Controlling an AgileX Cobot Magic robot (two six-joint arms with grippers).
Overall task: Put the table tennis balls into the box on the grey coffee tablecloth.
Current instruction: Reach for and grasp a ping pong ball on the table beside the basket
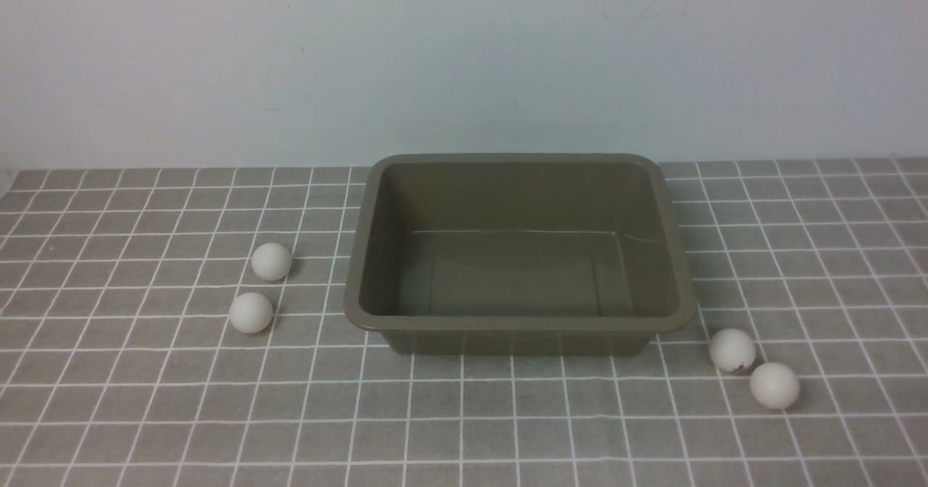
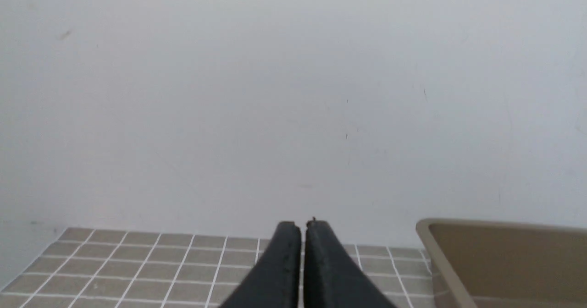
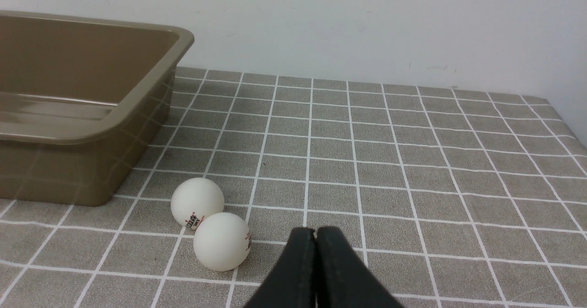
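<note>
The olive-brown box [image 1: 678, 255] stands empty in the middle of the grey checked tablecloth [image 1: 464, 429]. Two white balls lie left of it, one farther [image 1: 271, 261] and one nearer [image 1: 251, 313]. Two more lie at its front right corner, one with a dark mark [image 1: 731, 350] and one nearer [image 1: 774, 385]. No gripper shows in the front view. My left gripper [image 2: 302, 228] is shut and empty, with the box well ahead to the right. My right gripper [image 3: 315, 234] is shut and empty, high above the table, short of the nearer ball [image 3: 222, 241]; the marked ball [image 3: 197, 202] and the box [image 3: 151, 83] lie beyond.
A plain pale wall [image 1: 464, 59] rises right behind the box at the cloth's far edge. The cloth's right edge [image 3: 564, 115] shows in the right wrist view and its left far corner [image 2: 59, 232] in the left wrist view.
</note>
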